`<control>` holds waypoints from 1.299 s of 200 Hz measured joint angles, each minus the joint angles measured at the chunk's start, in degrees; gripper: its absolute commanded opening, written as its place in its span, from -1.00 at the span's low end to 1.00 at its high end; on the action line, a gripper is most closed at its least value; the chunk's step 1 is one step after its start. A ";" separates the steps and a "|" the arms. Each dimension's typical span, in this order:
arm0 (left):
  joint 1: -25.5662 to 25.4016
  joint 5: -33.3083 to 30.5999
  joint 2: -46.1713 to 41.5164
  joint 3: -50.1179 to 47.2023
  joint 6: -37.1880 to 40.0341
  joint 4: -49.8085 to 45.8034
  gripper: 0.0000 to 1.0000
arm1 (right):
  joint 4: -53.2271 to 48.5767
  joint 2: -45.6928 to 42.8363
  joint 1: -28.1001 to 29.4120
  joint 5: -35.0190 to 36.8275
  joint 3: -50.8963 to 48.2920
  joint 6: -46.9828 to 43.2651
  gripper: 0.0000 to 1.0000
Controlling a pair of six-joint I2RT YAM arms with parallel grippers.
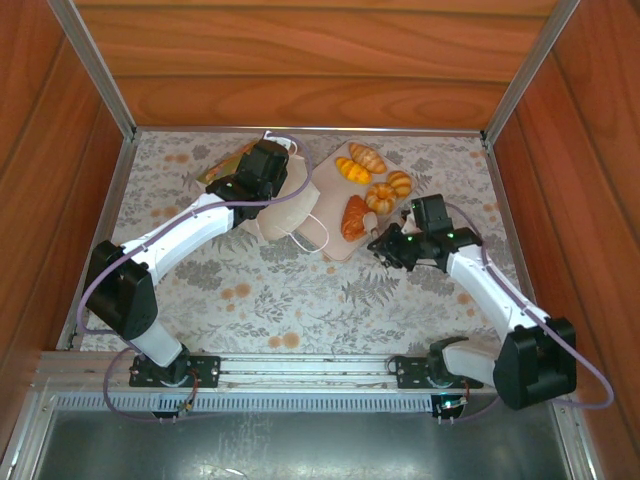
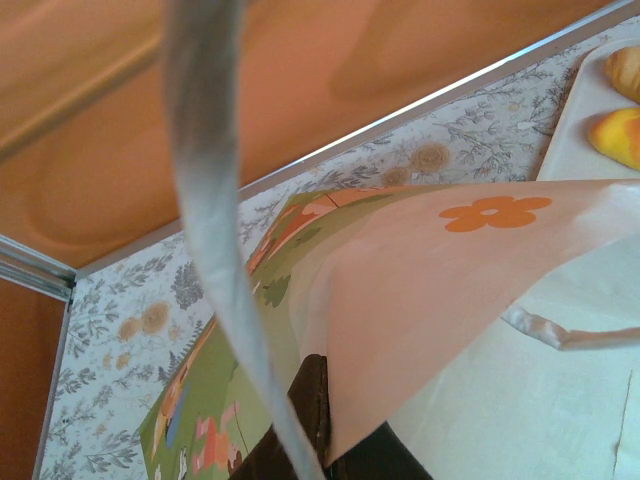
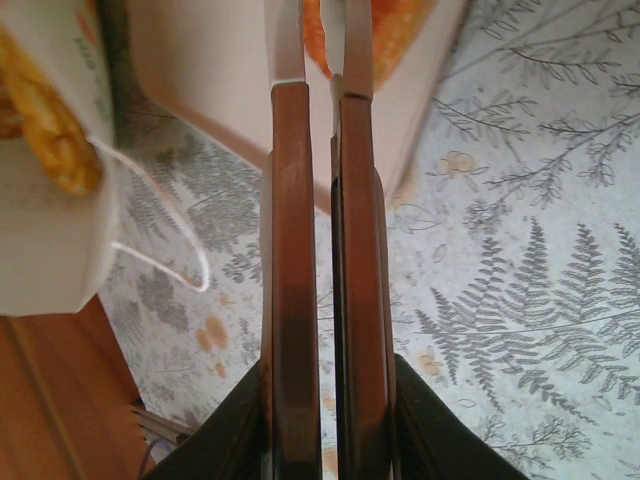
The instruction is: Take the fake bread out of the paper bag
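Golden-orange fake bread (image 1: 367, 158); cream paper bag (image 1: 285, 212), orange flower.

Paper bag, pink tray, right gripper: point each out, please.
paper bag (image 1: 283, 212), top external view, on its pale side panel.
pink tray (image 1: 337, 250), top external view, on its bare near corner.
right gripper (image 3: 322, 60), right wrist view, midway between its nearly closed fingertips.

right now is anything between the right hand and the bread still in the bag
Nothing visible blocks it. The right hand sits at the pink tray's near corner; the paper bag lies just to its left, and a golden piece shows at the bag's mouth across bare tablecloth.
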 measured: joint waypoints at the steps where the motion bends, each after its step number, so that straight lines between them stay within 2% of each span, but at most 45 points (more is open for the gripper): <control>1: 0.00 0.00 0.00 0.00 0.00 0.00 -1.00 | -0.02 -0.11 0.00 0.00 0.07 0.00 -0.41; 41: 0.00 0.02 0.00 0.00 -0.04 0.00 -1.00 | -0.92 -1.20 0.70 -0.42 3.26 -0.20 -0.43; 118: -0.02 0.04 0.00 0.00 -0.04 0.00 -1.00 | 1.57 15.08 5.35 -1.25 12.11 -2.38 -0.44; 170: -0.02 0.02 0.00 -0.15 -0.04 0.02 -1.00 | 2.45 22.16 6.16 -1.25 14.45 -3.08 -0.44; 260: -0.02 0.02 -0.02 -0.15 0.22 0.04 -1.00 | -0.02 23.54 6.16 2.16 15.08 -3.67 -0.44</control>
